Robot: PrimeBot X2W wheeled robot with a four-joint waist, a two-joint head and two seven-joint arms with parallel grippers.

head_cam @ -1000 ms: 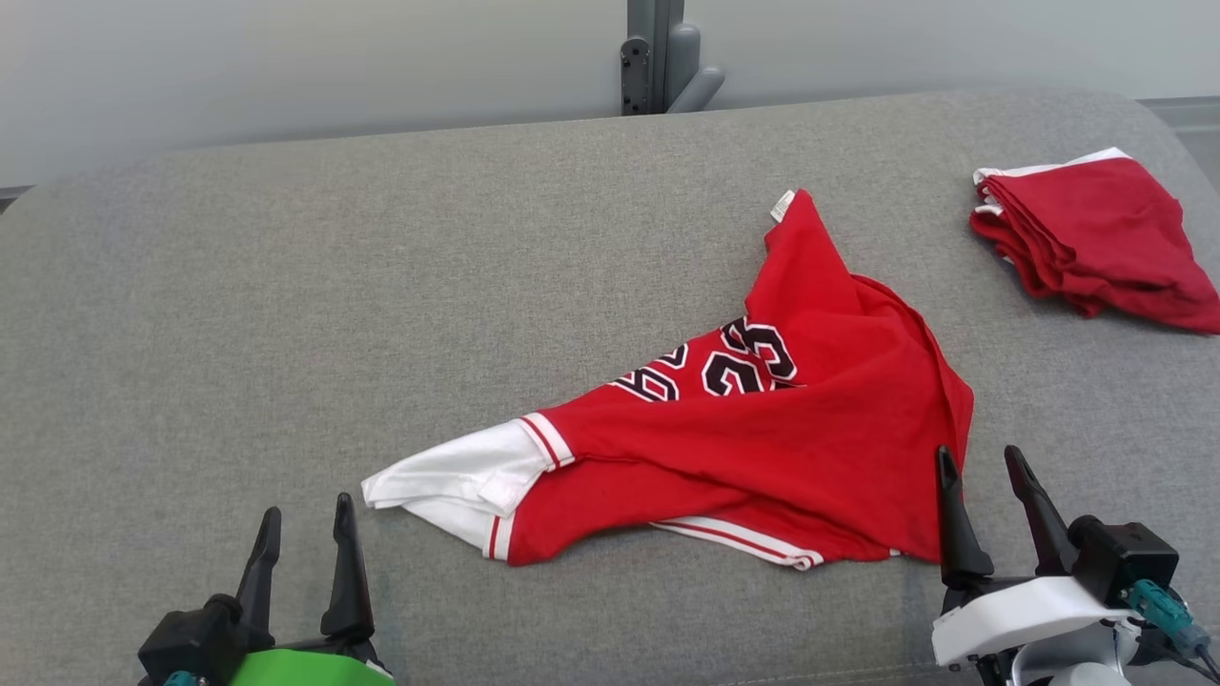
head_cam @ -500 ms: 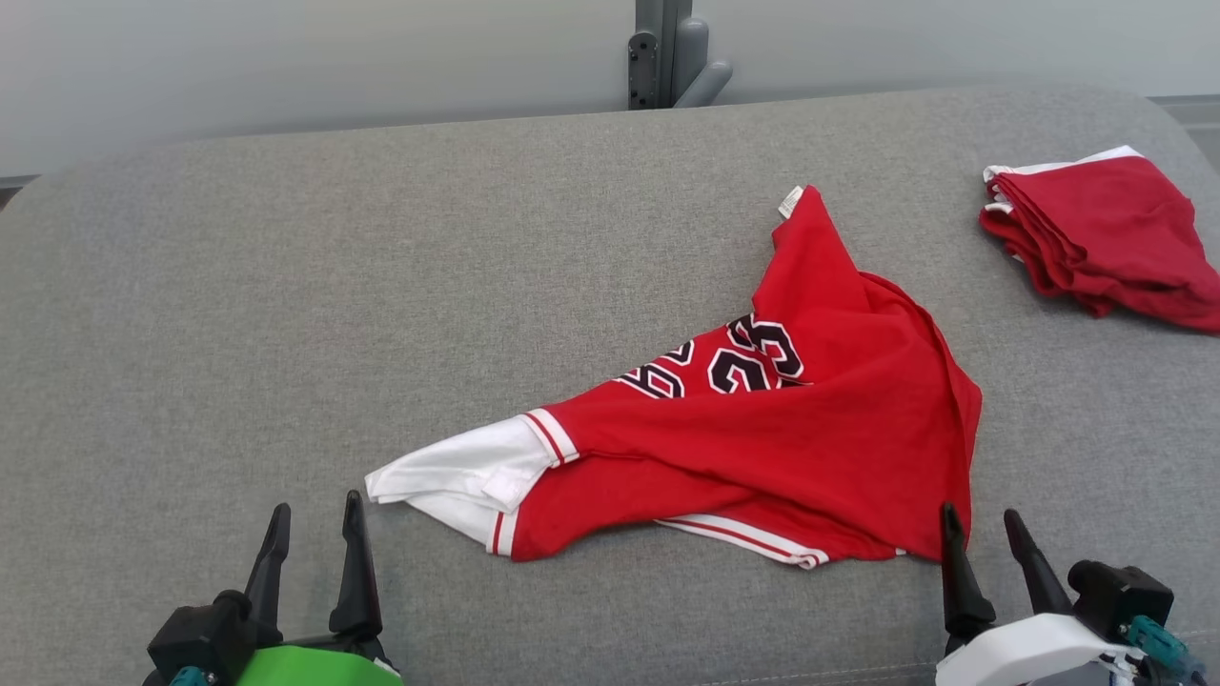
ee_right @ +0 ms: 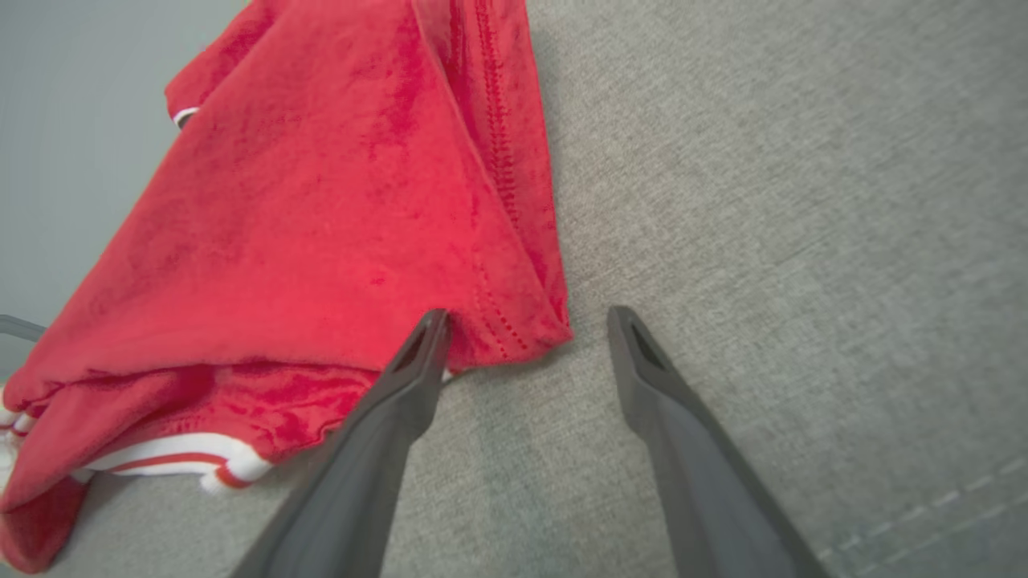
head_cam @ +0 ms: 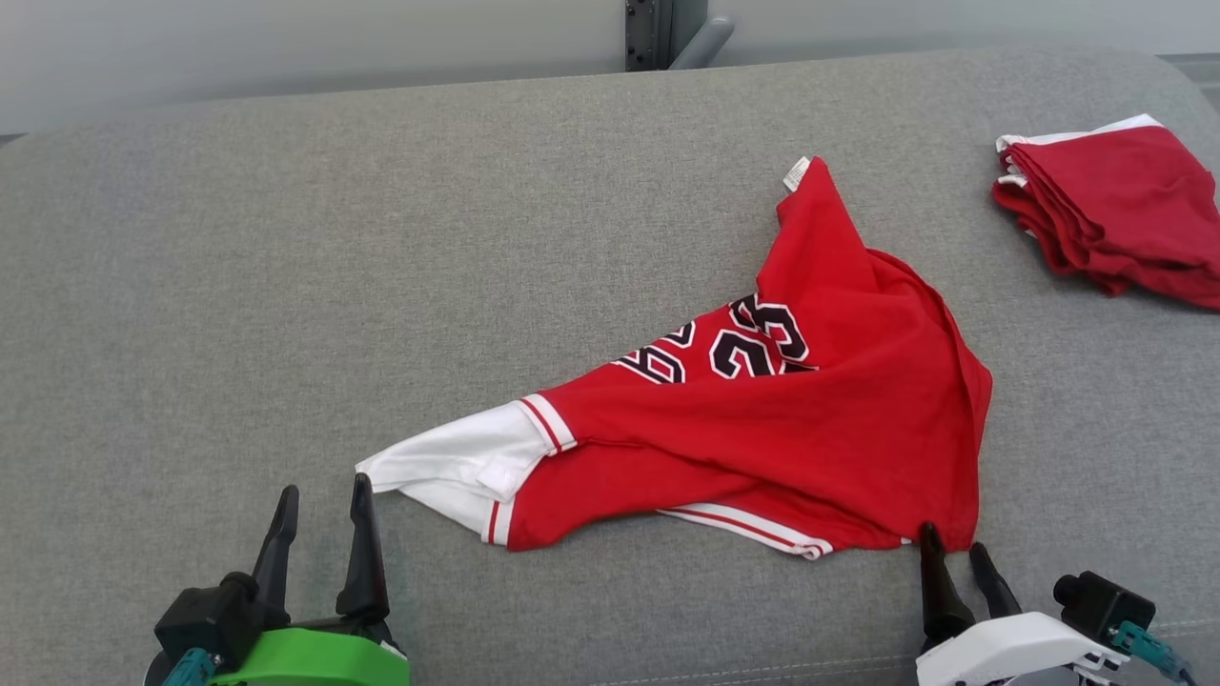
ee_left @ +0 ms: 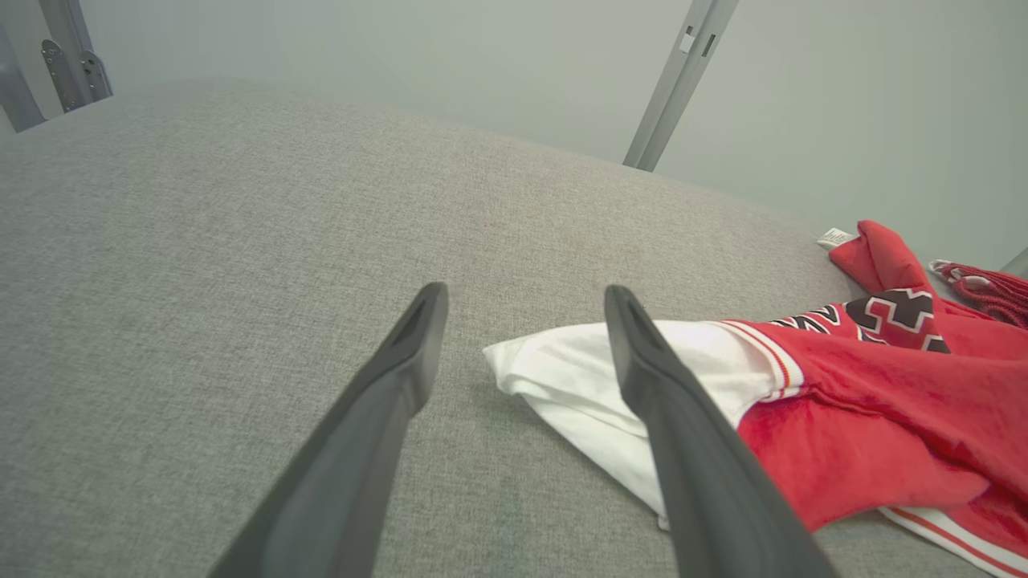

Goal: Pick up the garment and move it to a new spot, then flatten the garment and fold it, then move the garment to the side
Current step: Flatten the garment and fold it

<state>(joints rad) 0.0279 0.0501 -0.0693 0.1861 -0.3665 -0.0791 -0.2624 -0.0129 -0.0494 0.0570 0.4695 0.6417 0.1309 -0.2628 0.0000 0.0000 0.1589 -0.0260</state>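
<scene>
both the left gripper [head_cam: 325,486] and right gripper [head_cam: 951,538] gape wide, empty; best they pinch the jersey's [head_cam: 762,448] sleeve [head_cam: 448,467] and red corner by the cushion's [head_cam: 286,238] near edge.

grey cushion [head_cam: 286,286], crumpled red jersey [head_cam: 762,438], folded garment [head_cam: 1115,200]

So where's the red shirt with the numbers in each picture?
Head view: the red shirt lies in the middle, a bit to the right.
Left wrist view: the red shirt is along the right edge.
Right wrist view: the red shirt covers the upper left.
Shared landmark: its striped hem.
</scene>
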